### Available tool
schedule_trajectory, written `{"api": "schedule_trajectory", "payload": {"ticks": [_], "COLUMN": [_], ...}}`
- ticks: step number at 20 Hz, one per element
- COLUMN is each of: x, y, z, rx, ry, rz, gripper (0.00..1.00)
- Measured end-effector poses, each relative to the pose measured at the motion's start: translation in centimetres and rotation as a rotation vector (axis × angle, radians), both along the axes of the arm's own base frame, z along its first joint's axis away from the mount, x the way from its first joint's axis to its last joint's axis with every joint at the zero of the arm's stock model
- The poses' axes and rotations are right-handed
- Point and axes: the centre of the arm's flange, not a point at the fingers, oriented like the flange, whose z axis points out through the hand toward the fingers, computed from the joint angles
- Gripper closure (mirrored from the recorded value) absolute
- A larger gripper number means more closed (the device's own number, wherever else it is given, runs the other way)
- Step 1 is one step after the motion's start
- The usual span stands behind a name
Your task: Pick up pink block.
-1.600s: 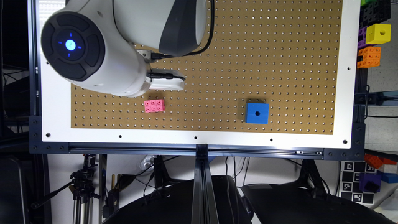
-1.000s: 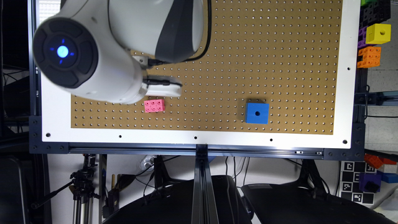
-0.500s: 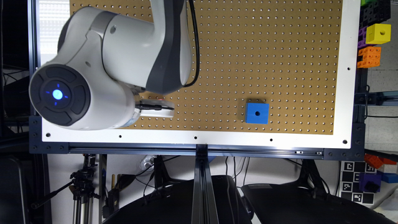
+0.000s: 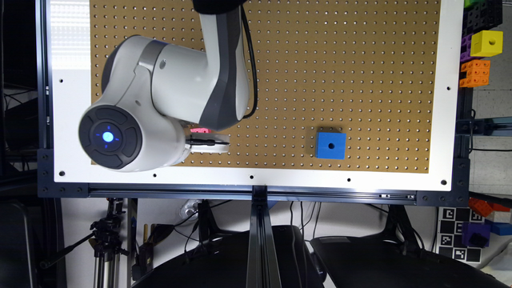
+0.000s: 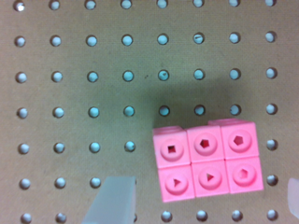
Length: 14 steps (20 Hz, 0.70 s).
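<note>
Hovering over the small bright pink plastic six-cube brick (image 5: 208, 161) lying flat on the brown perforated board surface (image 4: 360, 80), the tool (image 5: 198, 198) is spread wide and empty. Descending off-centre could let one finger (image 5: 112, 198) clip and shove it (the arm hides most of the brick in the exterior view).

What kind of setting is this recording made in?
Most likely a robotics lab test bench: a perforated pegboard worktop on a metal frame, printed fiducial markers at the exterior view's lower right, a camera tripod under the table, and toy pieces such as the pink block and blue cube.
</note>
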Motion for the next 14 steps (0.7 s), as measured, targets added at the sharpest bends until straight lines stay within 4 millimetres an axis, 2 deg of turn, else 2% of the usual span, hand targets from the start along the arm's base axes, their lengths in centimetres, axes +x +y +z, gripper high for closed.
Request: {"api": "schedule_trajectory", "payload": {"ticks": [3, 14], "x": [0.13, 0.13], "y": [-0.03, 0.35], "z": [-0.68, -0.87], "rx": [0.000, 0.004], "ry": [0.000, 0.004], "rz": [0.000, 0.005], "gripper": [0.00, 0.00]}}
